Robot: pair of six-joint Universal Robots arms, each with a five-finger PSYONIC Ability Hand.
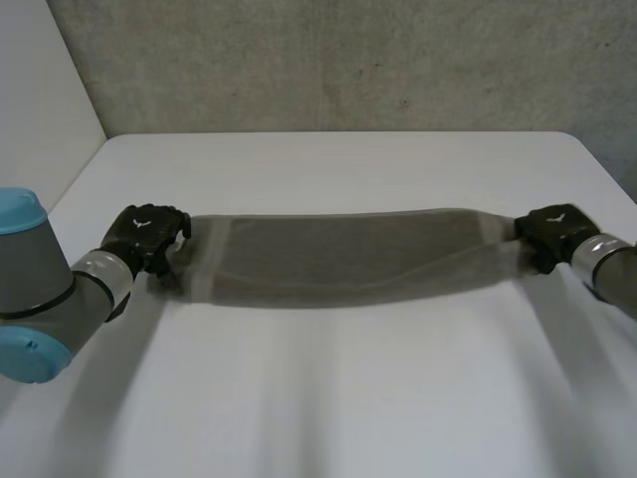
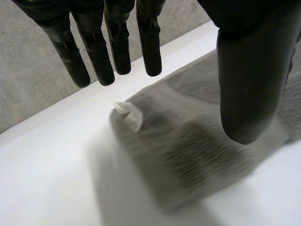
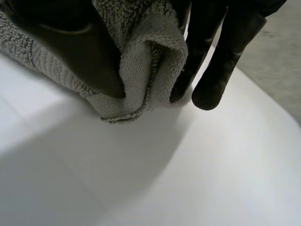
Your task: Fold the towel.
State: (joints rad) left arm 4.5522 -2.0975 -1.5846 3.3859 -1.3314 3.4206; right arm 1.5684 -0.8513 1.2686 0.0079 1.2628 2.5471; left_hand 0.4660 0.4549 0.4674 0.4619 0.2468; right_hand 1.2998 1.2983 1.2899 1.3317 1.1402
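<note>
table (image 1: pixel 338 408): white, with a grey concrete wall (image 1: pixel 338 60) behind it.
towel (image 1: pixel 338 257): grey, pulled into a long band across mid-table between both hands. The right end is bunched narrow.
left hand (image 1: pixel 147 235): at the towel's left end. Fingers (image 2: pixel 151 42) and thumb are straight and spread above the cloth, pinching nothing.
right hand (image 1: pixel 550 235): thumb (image 3: pixel 70 42) and fingers are clamped on the towel's right end (image 3: pixel 146 61), with the folded edge held off the table.
tag (image 2: pixel 126 108): small and white, on the towel corner near the left fingertips.
</note>
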